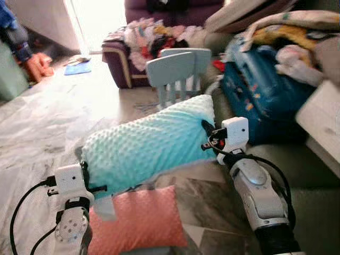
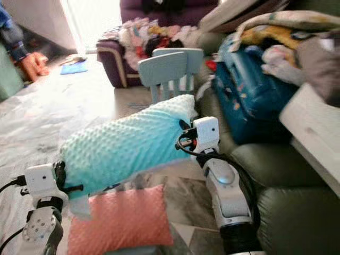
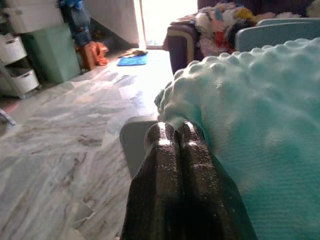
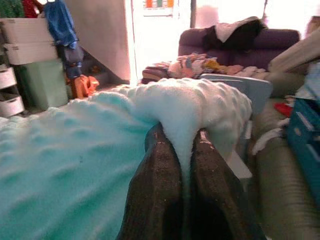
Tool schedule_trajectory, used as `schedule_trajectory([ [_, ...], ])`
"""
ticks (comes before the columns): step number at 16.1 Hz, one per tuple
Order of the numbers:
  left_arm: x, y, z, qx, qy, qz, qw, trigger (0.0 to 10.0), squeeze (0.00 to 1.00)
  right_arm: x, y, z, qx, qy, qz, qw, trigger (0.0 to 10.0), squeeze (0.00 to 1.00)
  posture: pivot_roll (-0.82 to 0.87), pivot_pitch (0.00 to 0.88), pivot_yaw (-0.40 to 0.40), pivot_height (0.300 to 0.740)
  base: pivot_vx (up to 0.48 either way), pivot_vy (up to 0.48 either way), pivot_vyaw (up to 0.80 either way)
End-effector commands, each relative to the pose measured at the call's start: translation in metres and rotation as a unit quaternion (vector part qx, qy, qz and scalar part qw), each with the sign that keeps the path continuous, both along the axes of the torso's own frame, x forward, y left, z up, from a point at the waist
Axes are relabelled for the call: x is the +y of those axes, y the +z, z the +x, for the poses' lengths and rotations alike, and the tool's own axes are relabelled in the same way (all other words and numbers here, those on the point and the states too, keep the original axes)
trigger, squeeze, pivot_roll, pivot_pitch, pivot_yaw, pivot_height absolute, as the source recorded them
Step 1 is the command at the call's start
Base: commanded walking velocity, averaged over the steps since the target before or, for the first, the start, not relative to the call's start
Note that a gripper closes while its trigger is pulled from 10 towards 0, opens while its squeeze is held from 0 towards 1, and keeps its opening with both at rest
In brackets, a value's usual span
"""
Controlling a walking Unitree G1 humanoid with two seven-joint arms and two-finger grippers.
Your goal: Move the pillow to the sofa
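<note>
A bumpy turquoise pillow was held off the floor between the two arms, its long axis running from near left to far right. The left gripper was seen in its wrist view with both black fingers pressed together at the pillow's near-left corner; whether any fabric was pinched between them could not be told from that view, though in the head views the corner sat against that gripper. The right gripper was clamped on the far-right corner, a fold of pillow fabric visibly squeezed between its fingers in the right wrist view. Beneath the held pillow a pink pillow lay on a grey-blue chair. A dark green sofa stood on the right, loaded with a blue suitcase and heaped cloth. A pale blue chair stood beyond the pillow, and farther off a purple sofa carried piled clothes. White storage drawers were visible in the left wrist view.
</note>
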State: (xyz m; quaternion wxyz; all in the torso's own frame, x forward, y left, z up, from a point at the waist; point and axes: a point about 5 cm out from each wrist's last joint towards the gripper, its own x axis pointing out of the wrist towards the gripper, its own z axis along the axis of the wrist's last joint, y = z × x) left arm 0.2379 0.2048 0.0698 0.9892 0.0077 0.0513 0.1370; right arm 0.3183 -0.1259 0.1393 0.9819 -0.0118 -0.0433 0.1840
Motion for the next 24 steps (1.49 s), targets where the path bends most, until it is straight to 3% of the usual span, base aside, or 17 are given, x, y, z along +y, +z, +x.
schedule_trajectory([
  [1,-0.0008,0.0060,0.0043,-0.005,-0.003,0.017,1.000,10.0,0.00,-0.0033,0.0066,0.0014,-0.010,-0.007,0.002,1.000,10.0,0.00,-0.20,0.000,0.074,0.740,0.000,0.000,0.00],
  [2,-0.0026,0.0052,0.0035,-0.009,-0.010,-0.014,1.000,10.0,0.00,-0.0034,0.0064,0.0008,-0.009,-0.007,0.002,1.000,10.0,0.00,-0.20,0.000,0.073,0.740,0.000,0.000,0.00],
  [5,-0.0019,0.0074,0.0025,-0.007,-0.009,-0.012,1.000,10.0,0.00,-0.0043,0.0050,-0.0001,-0.005,-0.009,0.003,1.000,10.0,0.00,-0.20,0.000,0.073,0.740,0.000,0.000,0.00],
  [10,-0.0038,0.0068,0.0015,0.000,-0.022,-0.044,0.999,10.0,0.00,-0.0051,0.0029,-0.0012,0.001,-0.012,0.006,1.000,10.0,0.00,-0.20,0.000,0.077,0.740,0.000,0.000,0.00],
  [19,-0.0054,0.0023,0.0012,0.023,-0.011,-0.040,0.999,10.0,0.00,-0.0085,-0.0009,-0.0011,0.016,-0.017,0.012,1.000,10.0,0.00,-0.21,0.000,0.076,0.740,0.000,0.000,0.00],
  [24,-0.0078,0.0004,0.0013,0.028,-0.011,-0.047,0.998,10.0,0.00,-0.0100,-0.0014,-0.0018,0.019,-0.017,0.011,1.000,10.0,0.00,-0.21,0.000,0.073,0.740,-0.299,0.000,0.00],
])
